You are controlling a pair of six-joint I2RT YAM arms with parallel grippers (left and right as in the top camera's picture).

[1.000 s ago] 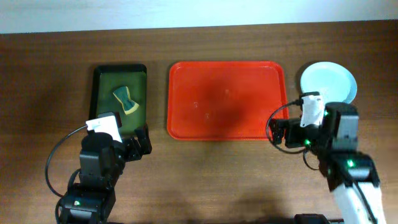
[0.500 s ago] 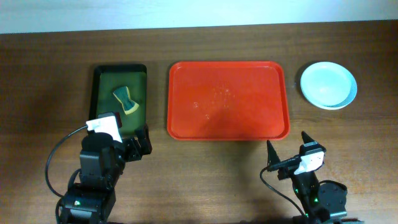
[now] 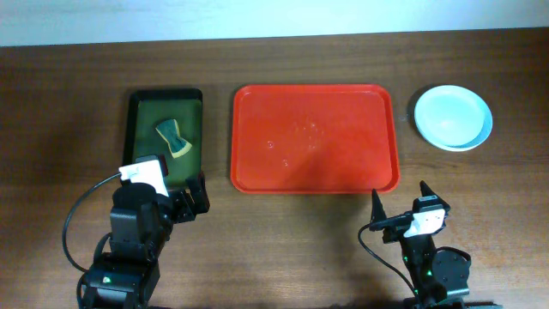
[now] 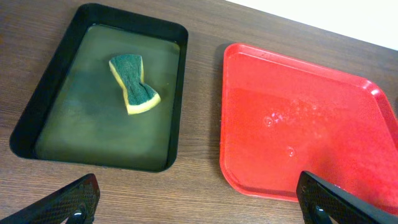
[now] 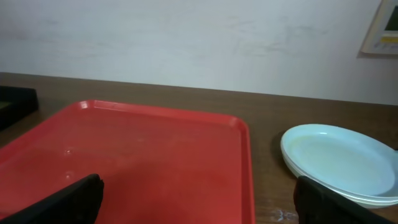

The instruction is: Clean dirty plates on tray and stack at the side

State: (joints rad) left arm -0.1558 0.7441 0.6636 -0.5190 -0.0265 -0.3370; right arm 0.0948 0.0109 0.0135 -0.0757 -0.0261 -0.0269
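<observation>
My left fingers [image 4: 68,202] and right fingers [image 5: 74,196] are spread wide, holding nothing. The tray [image 3: 360,163] is bare but for droplets [image 3: 300,136]. The plates [image 3: 453,118] sit stacked on the desk [image 3: 69,103] to its right. I judge the job finished; next I need only park my 2 arms.

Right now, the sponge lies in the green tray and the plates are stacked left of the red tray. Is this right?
Not quite. The plates are stacked right of the red tray, not left; the overhead view shows it. The sponge does lie in the green tray.
</observation>
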